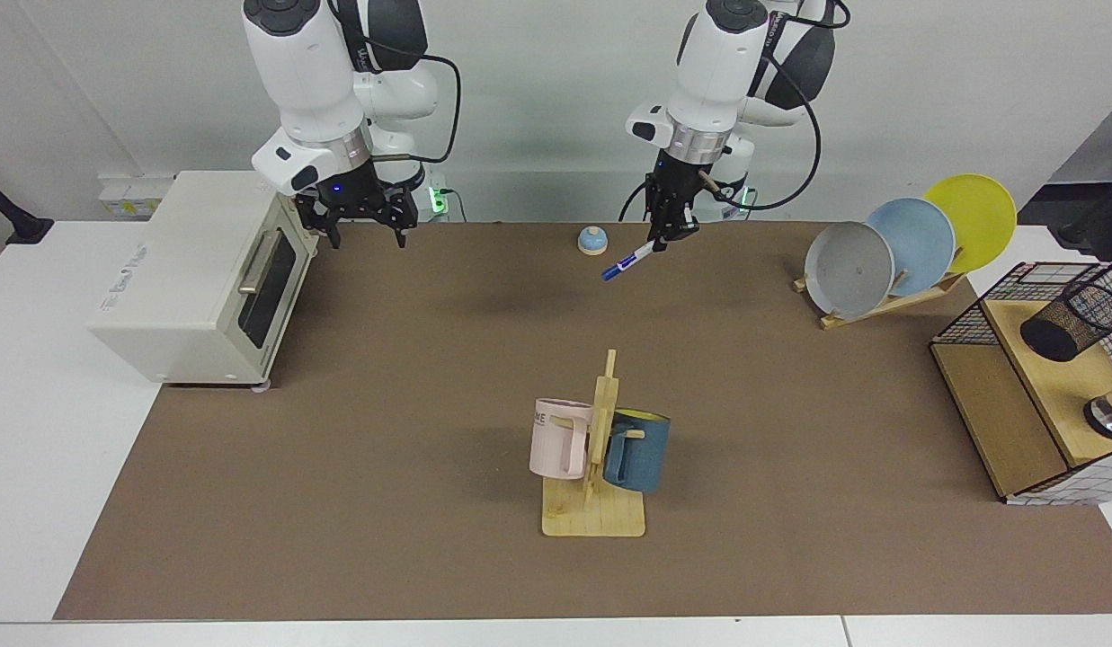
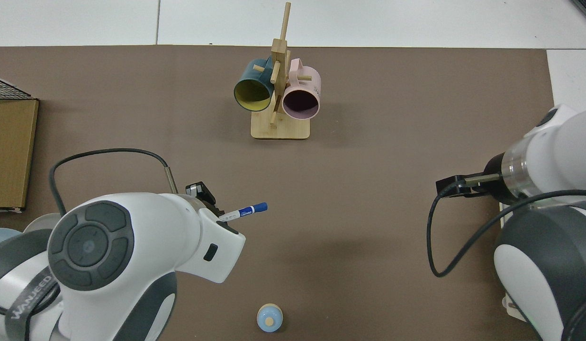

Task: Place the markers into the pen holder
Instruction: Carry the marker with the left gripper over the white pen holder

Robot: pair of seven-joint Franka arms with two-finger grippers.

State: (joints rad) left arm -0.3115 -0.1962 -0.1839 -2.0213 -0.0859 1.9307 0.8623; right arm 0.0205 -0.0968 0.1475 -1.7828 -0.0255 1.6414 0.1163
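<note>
Above brown mat (image 1: 385, 377): left gripper (image 1: 668, 232) fingers clamping marker (image 1: 626, 262); right gripper (image 1: 358, 235), fingers spread, beside toaster oven (image 1: 196, 279).
</note>
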